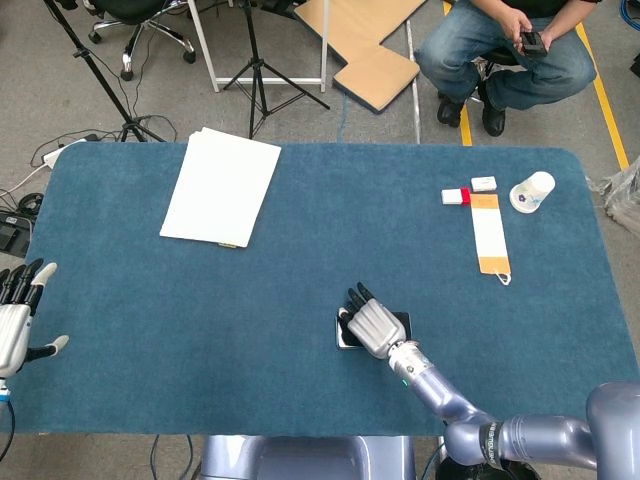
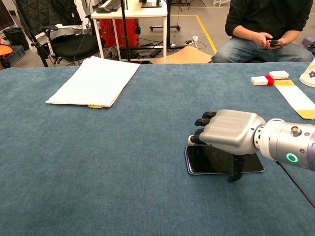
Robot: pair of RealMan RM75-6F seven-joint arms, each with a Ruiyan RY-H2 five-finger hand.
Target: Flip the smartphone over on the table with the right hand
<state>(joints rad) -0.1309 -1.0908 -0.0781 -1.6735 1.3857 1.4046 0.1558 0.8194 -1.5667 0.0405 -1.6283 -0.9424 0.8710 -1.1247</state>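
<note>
I had the right hand (image 2: 229,132) palm-down over the smartphone (image 2: 216,161), which lay flat and screen-up on the blue table (image 2: 98,162). The fingers (image 2: 203,121) were curled down past the phone's far long edge, near its left end, and the thumb (image 2: 238,169) reached down at the near long edge; I could not tell whether either was actually touching it, and nothing was lifted. I judged the phone a stiff, thin slab with slick glass, light but easy to let slip, and lying too flush on the cloth to get under. The long edges between thumb and fingers looked the place to pinch. My left hand (image 1: 16,320) hung with fingers spread, holding nothing, above the table's left edge.
</note>
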